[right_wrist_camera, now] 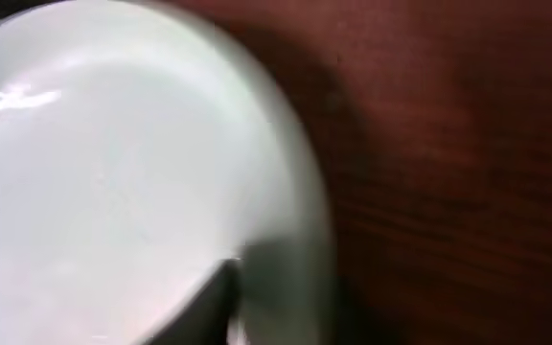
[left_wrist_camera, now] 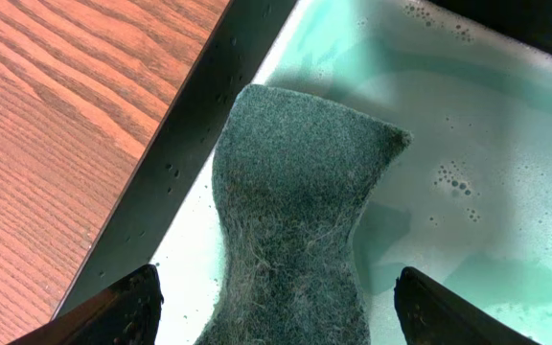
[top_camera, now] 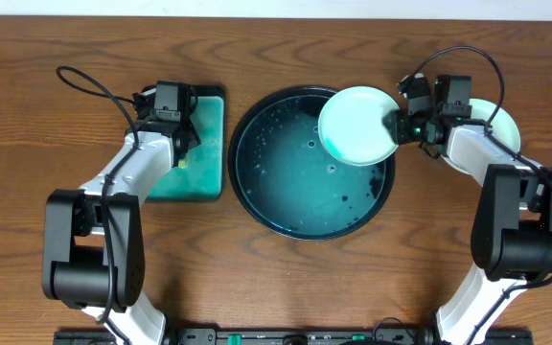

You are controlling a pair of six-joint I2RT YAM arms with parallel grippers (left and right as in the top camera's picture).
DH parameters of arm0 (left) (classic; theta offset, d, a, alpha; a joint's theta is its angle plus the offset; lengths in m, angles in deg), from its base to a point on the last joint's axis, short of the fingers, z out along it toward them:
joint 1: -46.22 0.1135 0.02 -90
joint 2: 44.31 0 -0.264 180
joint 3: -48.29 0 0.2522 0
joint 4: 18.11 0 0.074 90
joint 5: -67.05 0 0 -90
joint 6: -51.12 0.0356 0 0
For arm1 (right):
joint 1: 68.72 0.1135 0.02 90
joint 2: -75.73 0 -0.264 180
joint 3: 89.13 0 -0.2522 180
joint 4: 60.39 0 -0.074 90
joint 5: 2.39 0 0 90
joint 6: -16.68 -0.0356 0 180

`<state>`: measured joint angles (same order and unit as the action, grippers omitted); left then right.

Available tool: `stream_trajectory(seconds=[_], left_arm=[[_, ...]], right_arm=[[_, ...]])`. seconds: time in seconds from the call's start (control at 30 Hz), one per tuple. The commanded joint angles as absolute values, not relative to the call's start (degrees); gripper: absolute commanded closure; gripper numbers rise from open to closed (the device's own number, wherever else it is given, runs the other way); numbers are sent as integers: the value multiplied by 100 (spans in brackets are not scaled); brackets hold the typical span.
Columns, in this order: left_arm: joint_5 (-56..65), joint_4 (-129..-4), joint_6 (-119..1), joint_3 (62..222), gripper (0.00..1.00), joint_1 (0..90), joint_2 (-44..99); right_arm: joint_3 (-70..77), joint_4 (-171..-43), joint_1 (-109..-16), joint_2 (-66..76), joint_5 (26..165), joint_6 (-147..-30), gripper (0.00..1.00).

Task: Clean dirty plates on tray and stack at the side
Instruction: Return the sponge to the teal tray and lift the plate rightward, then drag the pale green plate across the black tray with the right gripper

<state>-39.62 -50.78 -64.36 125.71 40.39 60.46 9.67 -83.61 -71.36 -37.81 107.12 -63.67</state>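
Plate [top_camera: 357, 126] hangs pinched by its three o'clock rim in my right gripper [top_camera: 402, 126], over the tray [top_camera: 295, 192] at one o'clock (second plate [top_camera: 506, 115] behind my wrist); far at nine o'clock, my left gripper [left_wrist_camera: 276, 297] gapes over the sponge [left_wrist_camera: 295, 192].

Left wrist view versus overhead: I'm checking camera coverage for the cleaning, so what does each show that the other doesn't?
Left wrist only: a green scouring pad lying in bubbly water. Overhead only: the round tray, and the right end effector gripping a plate over its rim. Both: the rectangular tray and wood tabletop.
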Motion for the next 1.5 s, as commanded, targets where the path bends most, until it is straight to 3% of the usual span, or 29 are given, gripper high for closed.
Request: stream_trajectory(seconds=[0.0,0.03,0.3,0.5,1.0,1.17,1.47], left_arm=[[-4010,-5091,-6442,12536,22,4052,6041],[-4010,-5091,-6442,12536,22,4052,6041],[-4012,-5091,-6442,12536,21,4052,6041],[-4012,-5091,-6442,12536,21,4052,6041],[-4010,-5091,-6442,12536,21,4052,6041],[-4010,-5091,-6442,12536,21,4052,6041],[-4012,-5091,-6442,12536,21,4052,6041]], right_arm=[[925,-8372,-7121,-3818,10614,-6363,95],[923,-8365,-7121,-3816,10614,-6365,99],[890,-8372,-7005,-3169,10577,-6402,99],[888,-8435,-6598,-2113,9676,-5943,99],[890,-8081,-4120,-1569,5217,-2341,99],[890,-7757,-3449,-1569,4177,-975,99],[890,-7353,-2625,-1569,3305,314,99]])
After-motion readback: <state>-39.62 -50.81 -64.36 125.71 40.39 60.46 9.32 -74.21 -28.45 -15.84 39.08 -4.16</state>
